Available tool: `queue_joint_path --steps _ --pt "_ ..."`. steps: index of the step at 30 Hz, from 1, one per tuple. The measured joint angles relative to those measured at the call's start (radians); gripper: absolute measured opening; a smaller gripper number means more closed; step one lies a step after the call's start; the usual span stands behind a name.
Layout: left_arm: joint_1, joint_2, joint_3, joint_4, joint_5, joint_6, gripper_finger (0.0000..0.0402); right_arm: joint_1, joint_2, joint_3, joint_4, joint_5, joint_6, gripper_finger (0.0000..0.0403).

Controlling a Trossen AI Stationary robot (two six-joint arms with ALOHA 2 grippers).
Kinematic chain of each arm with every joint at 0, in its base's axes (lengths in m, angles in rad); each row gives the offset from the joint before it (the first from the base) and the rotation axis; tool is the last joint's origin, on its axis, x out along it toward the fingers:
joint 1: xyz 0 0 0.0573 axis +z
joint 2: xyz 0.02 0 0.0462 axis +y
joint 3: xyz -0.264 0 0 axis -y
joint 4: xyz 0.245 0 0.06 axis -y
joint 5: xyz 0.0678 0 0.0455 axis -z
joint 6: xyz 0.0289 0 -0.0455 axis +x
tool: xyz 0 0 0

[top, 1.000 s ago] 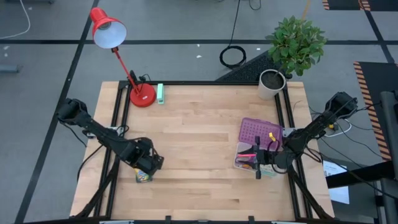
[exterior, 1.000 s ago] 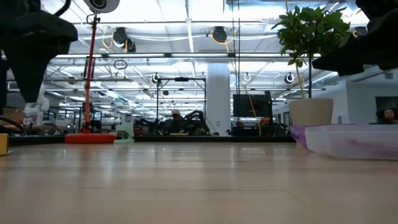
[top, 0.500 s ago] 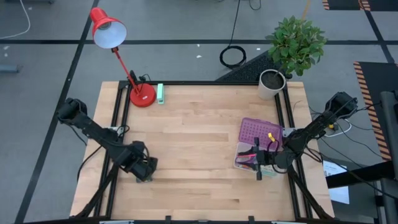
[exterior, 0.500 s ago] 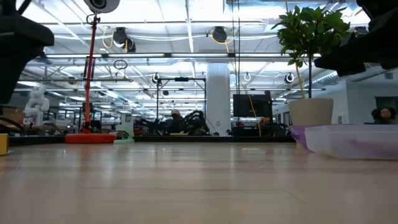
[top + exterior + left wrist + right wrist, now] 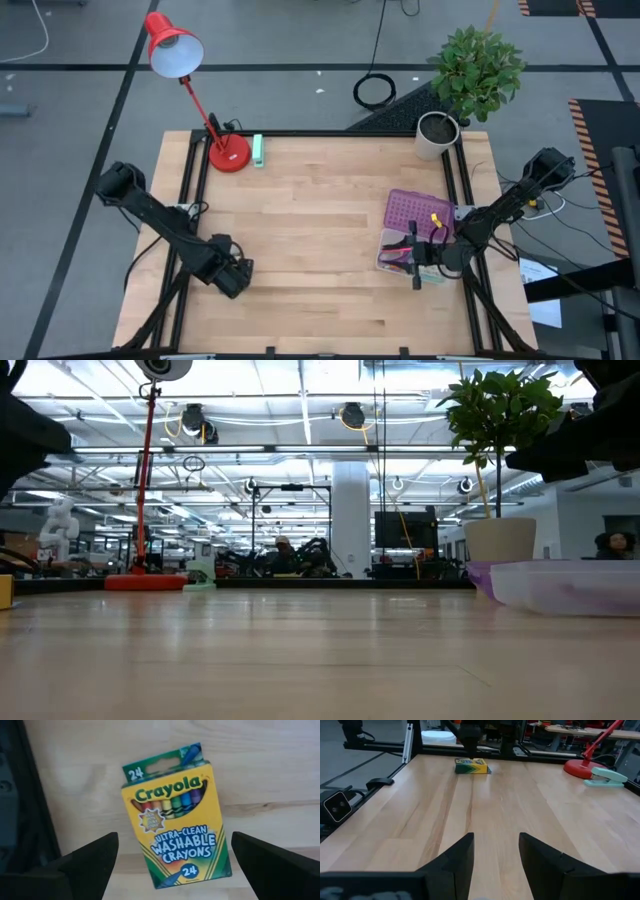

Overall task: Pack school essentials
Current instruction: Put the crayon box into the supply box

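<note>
The yellow-green crayon box (image 5: 175, 815) lies flat on the wooden table near its left front corner, label up. My left gripper (image 5: 173, 851) hangs over it, open wide, one finger on each side of the box and clear of it. In the high view that gripper (image 5: 232, 278) hides the box. At the right, a purple pencil case (image 5: 415, 212) lies open with pencils and a pen in its clear half (image 5: 398, 256) and a tiny yellow piece (image 5: 436, 217) on the lid. My right gripper (image 5: 416, 270) waits at the case's near side, partly open with nothing between its fingers.
A red desk lamp (image 5: 228, 153) and a mint-green block (image 5: 258, 150) stand at the far left edge. A potted plant (image 5: 437, 133) stands at the far right corner. Bare wood (image 5: 310, 240) stretches between the crayon box and the case. Black frame rails run along the table's sides.
My left gripper has moved a little toward the table's near left corner and now stands over the crayon box, which showed beside it in the high view a second ago. The box itself has stayed where it was.
</note>
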Motion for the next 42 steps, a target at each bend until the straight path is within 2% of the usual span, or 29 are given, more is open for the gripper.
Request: queue_joint_path --steps 42 --pt "-0.009 0.194 -0.001 0.204 0.046 -0.072 0.039 0.0 0.0 0.0 0.013 0.0 -0.001 0.0148"
